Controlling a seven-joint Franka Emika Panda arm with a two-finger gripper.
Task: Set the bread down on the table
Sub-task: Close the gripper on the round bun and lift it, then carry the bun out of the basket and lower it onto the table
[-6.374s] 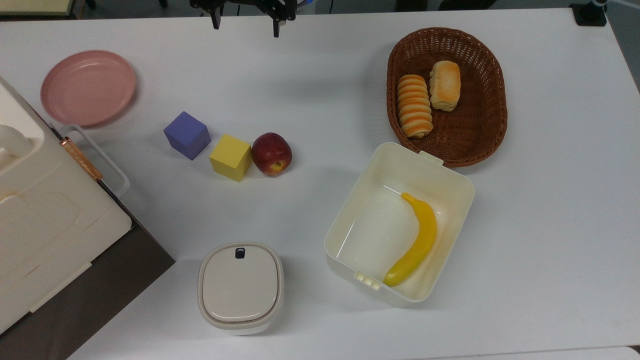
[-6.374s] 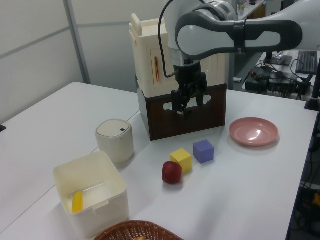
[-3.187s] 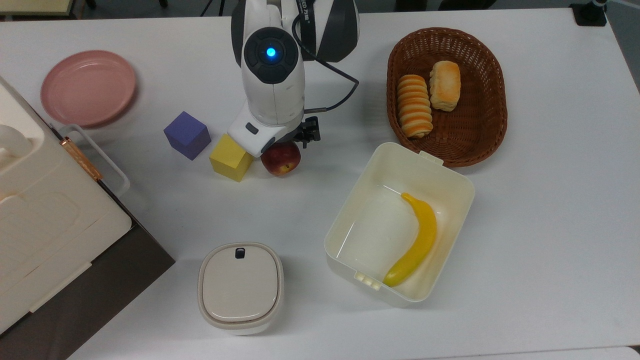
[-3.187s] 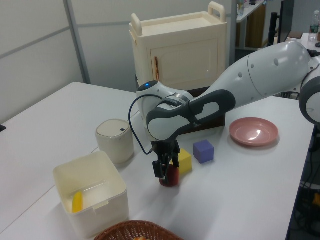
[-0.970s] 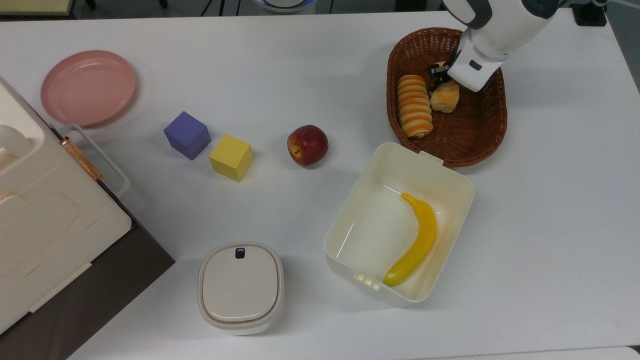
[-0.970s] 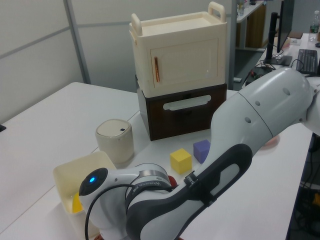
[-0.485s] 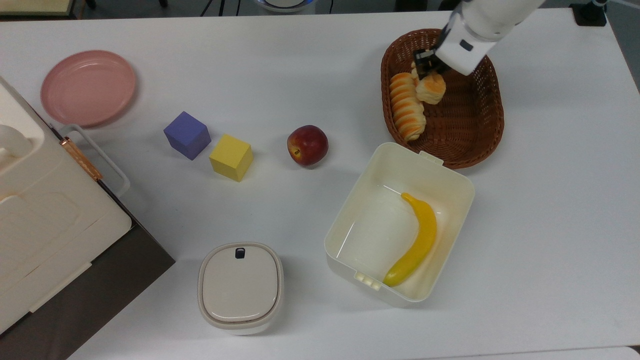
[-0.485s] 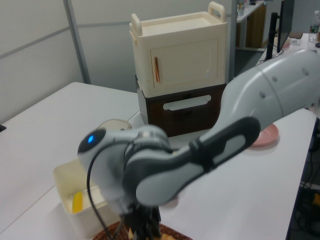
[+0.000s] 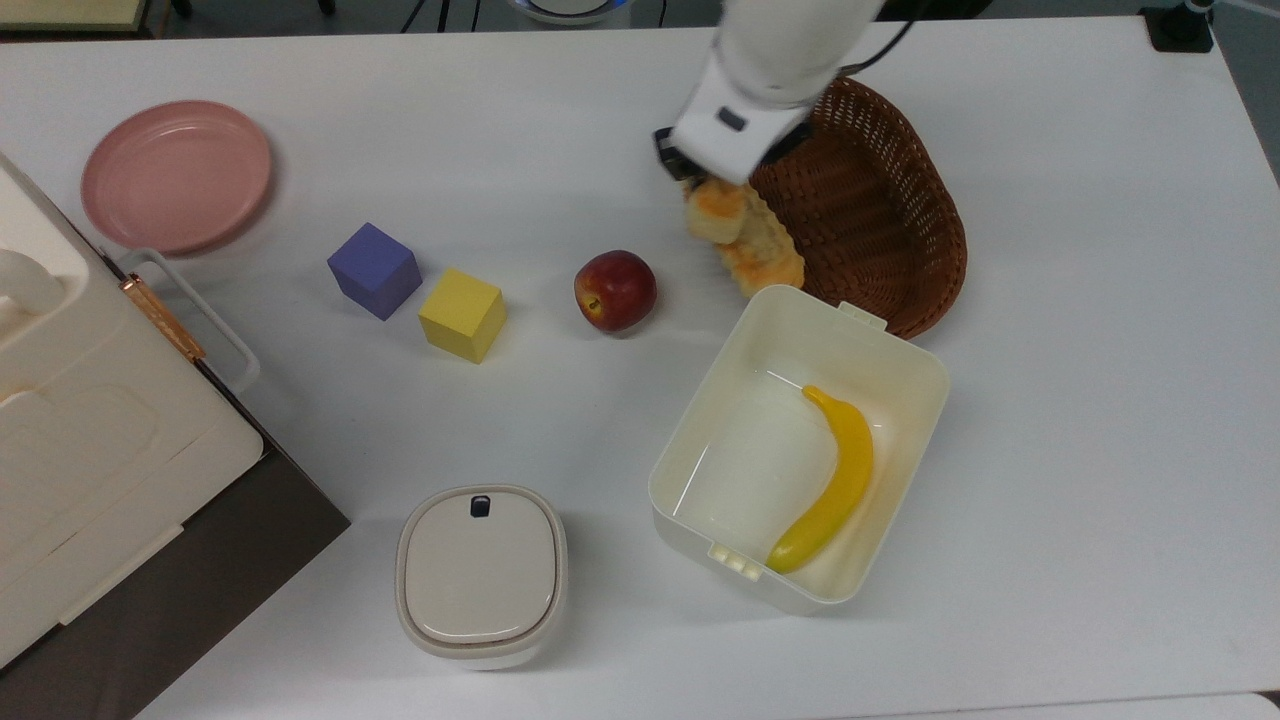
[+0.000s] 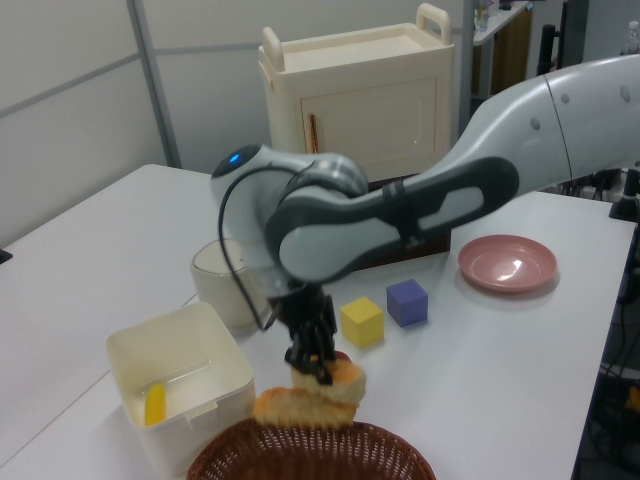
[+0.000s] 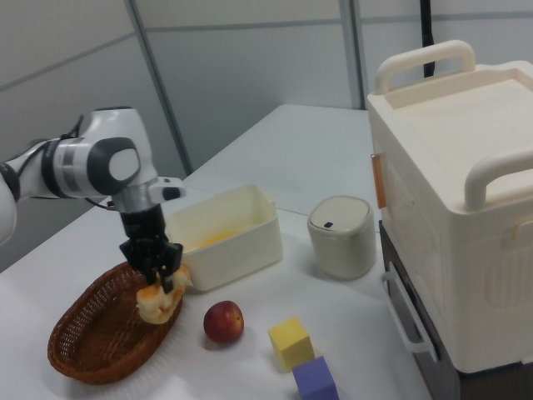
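Observation:
My gripper [image 9: 705, 190] is shut on the bread [image 9: 715, 215], a blocky cream bun with toasted patches. It hangs just past the brown basket's [image 9: 870, 200] left rim in the top view, above the white table [image 9: 500, 130]. The striped roll [image 9: 765, 255] lies against that rim, touching the bun from below. In the left view the gripper [image 10: 312, 368] holds the bread [image 10: 338, 382] over the roll [image 10: 290, 408] at the basket's [image 10: 310, 458] far edge. The right view shows the gripper [image 11: 162, 271], the bread [image 11: 177, 279] and the roll [image 11: 154, 310].
A red apple [image 9: 615, 290] sits close by, to the top view's left of the bun, with a yellow cube [image 9: 462, 313] and a purple cube [image 9: 374, 270] beyond. A white box [image 9: 905, 370] holding a banana [image 9: 830, 480] stands below the basket. Elsewhere are a pink plate [image 9: 176, 175], a lidded pot [image 9: 481, 575] and a cabinet [image 9: 90, 420].
The gripper has carried the bread toward the top view's left, out past the basket's rim. The basket has tilted and shifted left, and the striped roll has slid to its left rim.

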